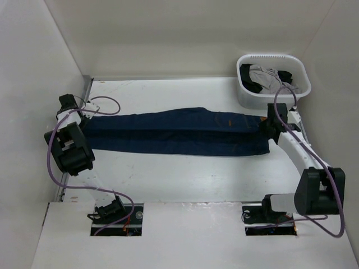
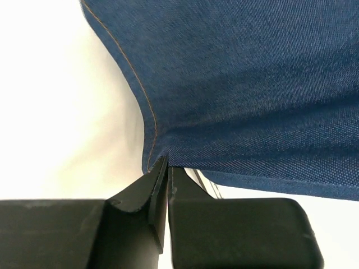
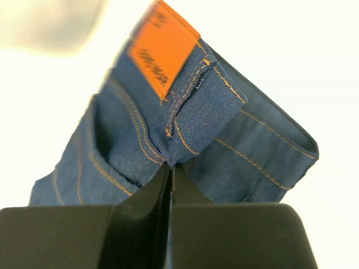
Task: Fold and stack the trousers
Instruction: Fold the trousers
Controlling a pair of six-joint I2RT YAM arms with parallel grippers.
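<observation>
The dark navy trousers [image 1: 174,132] lie stretched lengthwise across the table, legs together, hems at the left and waist at the right. My left gripper [image 1: 80,116] is shut on the leg hem; in the left wrist view my left gripper [image 2: 166,162] pinches the denim edge [image 2: 235,89] with orange stitching. My right gripper [image 1: 268,124] is shut on the waist end; in the right wrist view my right gripper [image 3: 171,166] pinches the waistband [image 3: 196,117] just below the orange-tan patch [image 3: 162,47].
A white laundry basket [image 1: 297,73] stands at the back right holding a grey garment [image 1: 268,78] and a black garment [image 1: 248,78], close behind my right arm. White walls enclose the table on the left, back and right.
</observation>
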